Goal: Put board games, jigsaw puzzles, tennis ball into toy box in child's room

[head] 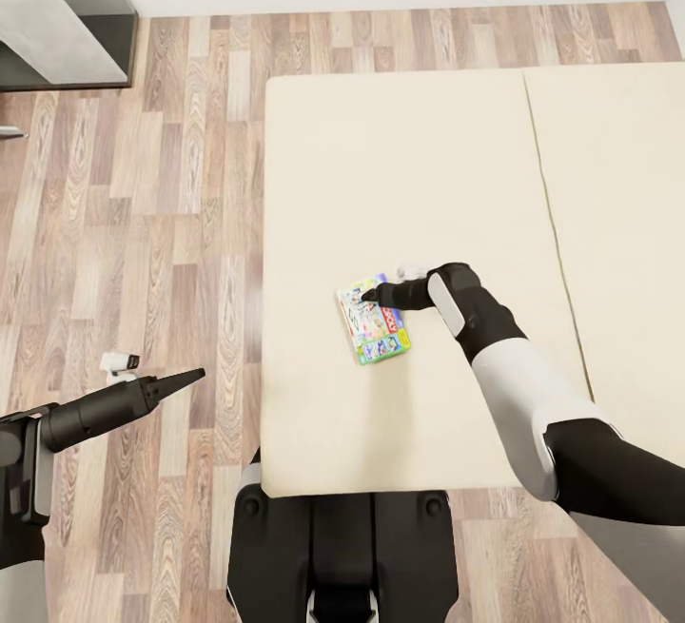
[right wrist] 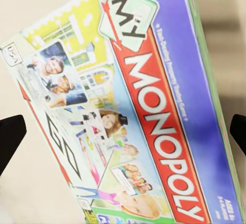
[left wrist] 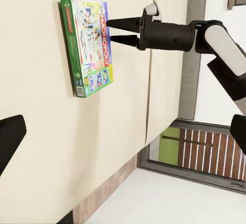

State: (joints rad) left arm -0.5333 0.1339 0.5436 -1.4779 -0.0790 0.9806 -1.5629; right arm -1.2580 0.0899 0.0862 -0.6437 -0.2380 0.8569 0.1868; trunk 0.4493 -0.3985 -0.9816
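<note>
The board game, a flat card box printed "MY MONOPOLY", lies flat on the left mattress pad of the bed, near the front edge, a bit turned vs. the bed edge. Lid is white and blue w/ a red diagonal band and small photos, green rim on the sides; it looks thin and light, so I think it slides easily on the pad.

Your right gripper is right above the box at its far short end, fingers wide open, tips pointing at the lid, holding nothing yet. In the right wrist view the box spans almost the whole gap between the two dark tips, so stay wide open as you go down, straddle the narrow width, and press lightly so it doesn't skid away. Close on the edges, not on the lid face.

Left gripper hangs over the wood floor beside the bed, fingers wide open, empty.
</note>
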